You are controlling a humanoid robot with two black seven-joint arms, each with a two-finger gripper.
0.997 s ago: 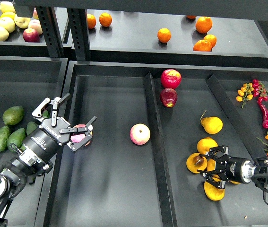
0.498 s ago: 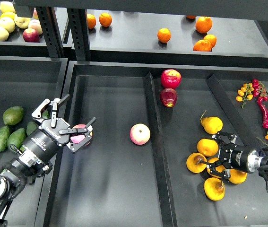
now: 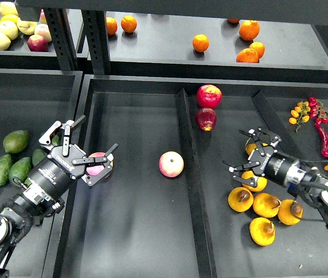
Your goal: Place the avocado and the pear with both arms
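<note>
Several green avocados (image 3: 16,141) lie in the left bin. My left gripper (image 3: 97,136) is open and empty, to their right, over the bin wall, with its lower finger in front of a pink apple (image 3: 99,168). Several orange-yellow pears lie in the right compartment; one with a dark brown blotch (image 3: 240,198) is at the cluster's left. My right gripper (image 3: 240,149) is open, hovering over the two upper pears (image 3: 254,183), which it partly hides. It holds nothing that I can see.
A pink-yellow apple (image 3: 171,164) lies in the middle tray. Two red apples (image 3: 209,96) lie behind it, beside the raised divider (image 3: 187,150). Oranges (image 3: 201,43) are on the back shelf. Chillies and small tomatoes (image 3: 321,124) lie at the far right.
My right gripper has moved up and left, from the lower pear cluster to above the two upper pears. The lower pears now show fully. My left arm has not moved.
</note>
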